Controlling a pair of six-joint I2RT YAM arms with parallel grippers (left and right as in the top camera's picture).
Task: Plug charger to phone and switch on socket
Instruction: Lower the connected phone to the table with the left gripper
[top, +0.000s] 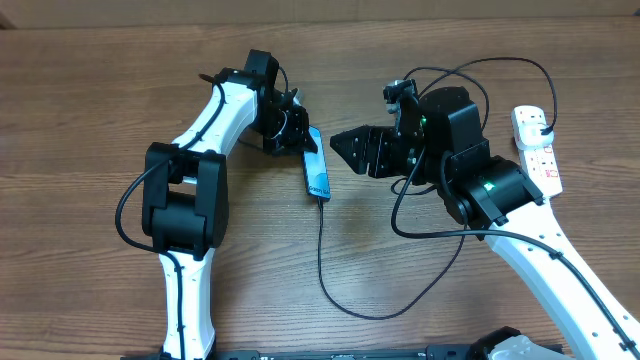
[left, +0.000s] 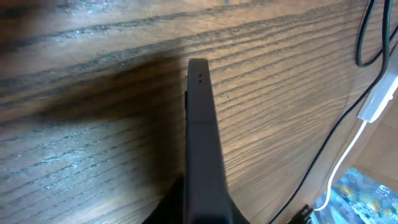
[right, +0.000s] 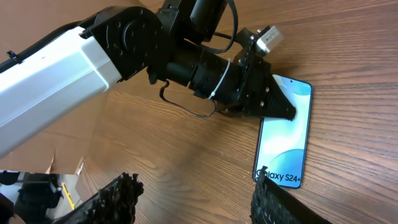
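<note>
Centre frame, the left gripper (right: 287, 113) seemingly pinches the phone (right: 283, 148). The right gripper (right: 199, 202) gapes wide, and the charger (top: 320, 250) trails below.

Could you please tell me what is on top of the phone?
The left gripper lies over the upper corner of the phone; the screen beneath it is covered. The rest of the screen is bare.

1. A brown wood-grain tabletop (top: 90, 90) fills nearly every view, its grain running across the overhead picture.
2. A pale strip (top: 100, 8) borders the tabletop's far edge.
3. Soft light leaves a dull sheen on the grain, with one broad dark shadow (left: 93, 93).
4. Beyond the tabletop's edge, tan cardboard-like pieces (right: 65, 169) and a blurred blue-and-yellow patch (left: 367, 193) show below.
</note>
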